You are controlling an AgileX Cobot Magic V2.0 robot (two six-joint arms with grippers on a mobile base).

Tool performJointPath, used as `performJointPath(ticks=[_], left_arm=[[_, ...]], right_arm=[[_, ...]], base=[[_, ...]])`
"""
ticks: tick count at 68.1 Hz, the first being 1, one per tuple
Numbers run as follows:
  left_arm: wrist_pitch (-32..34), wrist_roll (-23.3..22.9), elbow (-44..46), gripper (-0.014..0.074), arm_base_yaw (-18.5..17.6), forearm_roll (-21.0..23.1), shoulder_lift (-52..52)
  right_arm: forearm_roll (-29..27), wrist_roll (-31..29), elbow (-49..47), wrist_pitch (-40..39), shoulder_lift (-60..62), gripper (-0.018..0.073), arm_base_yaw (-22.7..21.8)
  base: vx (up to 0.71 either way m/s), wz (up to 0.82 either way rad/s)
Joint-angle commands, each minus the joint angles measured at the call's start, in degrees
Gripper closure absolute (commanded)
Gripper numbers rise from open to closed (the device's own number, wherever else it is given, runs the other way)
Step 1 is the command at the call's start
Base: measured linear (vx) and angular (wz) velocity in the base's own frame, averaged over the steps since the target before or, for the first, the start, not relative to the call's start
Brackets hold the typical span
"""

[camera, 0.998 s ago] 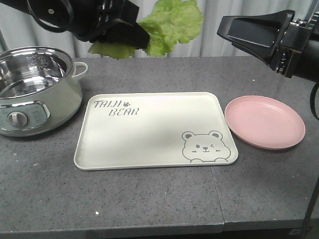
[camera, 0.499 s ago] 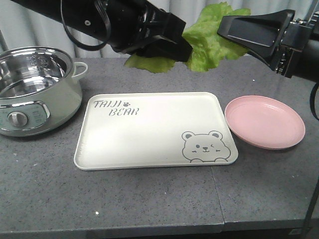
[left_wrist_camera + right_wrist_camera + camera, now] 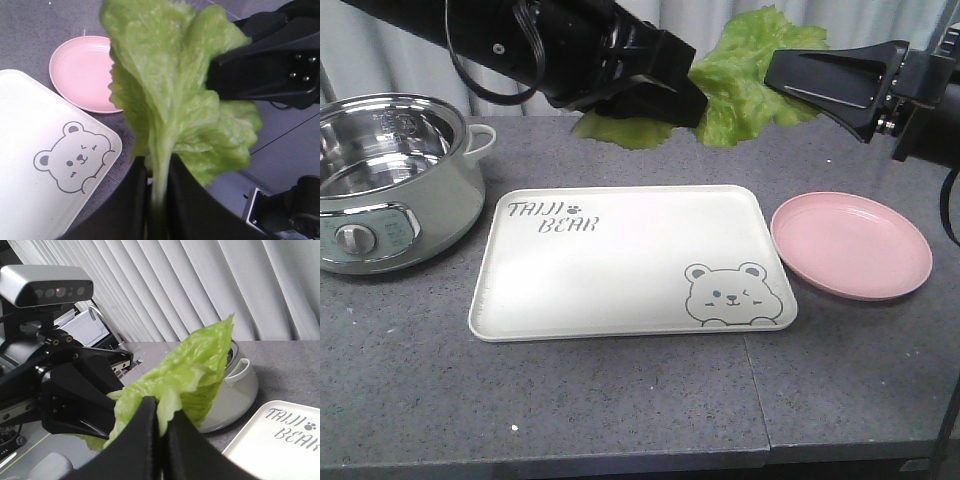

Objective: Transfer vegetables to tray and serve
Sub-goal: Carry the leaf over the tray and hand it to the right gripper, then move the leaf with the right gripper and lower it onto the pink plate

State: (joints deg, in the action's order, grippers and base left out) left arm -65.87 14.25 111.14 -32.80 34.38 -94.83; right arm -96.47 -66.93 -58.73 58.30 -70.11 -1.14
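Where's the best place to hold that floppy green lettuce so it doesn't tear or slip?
Probably by the pale rib at the stalk end of the light-green crinkly lettuce leaves. Come in end-on along the rib, as the left gripper does. The rib looks thickest and firmest there, while the frilly edges are thin and droop.

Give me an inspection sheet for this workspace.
Surface: grey speckled table, seam visible.
Job's things: lettuce held aloft; tray empty.
Clutter: pot left of tray; empty pink plate right of it.
End effectors: left end effector shut on lettuce; right end effector appears to pinch it too.
Cables: black cable along left arm.
Surroundings: white curtain behind.
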Motion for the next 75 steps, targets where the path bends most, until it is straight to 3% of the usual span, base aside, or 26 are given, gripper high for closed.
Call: performJointPath(ticks=[1, 14, 31, 37, 44, 51, 60, 75], left_arm=[[3.12, 0.04, 1.71, 0.0575, -0.19, 2.49, 2.25], [3.12, 0.04, 1.71, 0.0430, -0.19, 1.41, 2.25], [3.16, 0.04, 1.71, 0.0079, -0.19, 1.30, 2.25], [3.16, -0.14, 1.71, 0.0014, -0.19, 0.12, 2.45], [3.30, -0.61, 1.71, 0.0000, -0.19, -3.33, 3.38], [3.30, -0.61, 1.71, 0.0010, 0.00, -8.28, 4.70], [3.06, -3.68, 1.71, 0.0025, 0.00, -18.65, 6.41], [-5.02, -11.24, 1.71, 0.0078, 0.00, -45.03, 7.10]], right_arm=[[-7.66, -0.65, -1.79, 0.99, 0.93, 0.0569, -0.11], [-7.66, -0.65, -1.79, 0.99, 0.93, 0.0569, -0.11], [-7.66, -0.65, -1.79, 0.99, 0.93, 0.0568, -0.11], [-7.66, -1.33, -1.85, 0.10, 0.93, 0.0566, -0.52], [-6.67, -2.10, -2.70, -1.54, 0.93, 0.0564, -2.70], [-4.81, -1.68, -3.61, -3.01, 0.93, 0.0564, -5.96], [-3.78, -1.68, -3.78, -4.96, 0.93, 0.0564, -11.53], [4.38, 3.70, -3.78, -8.81, -1.03, 0.0564, -19.88]], base=[[0.00, 0.00], [0.00, 0.00], [0.00, 0.00], [0.00, 0.00], [0.00, 0.00], [0.00, 0.00], [0.00, 0.00], [0.00, 0.00]])
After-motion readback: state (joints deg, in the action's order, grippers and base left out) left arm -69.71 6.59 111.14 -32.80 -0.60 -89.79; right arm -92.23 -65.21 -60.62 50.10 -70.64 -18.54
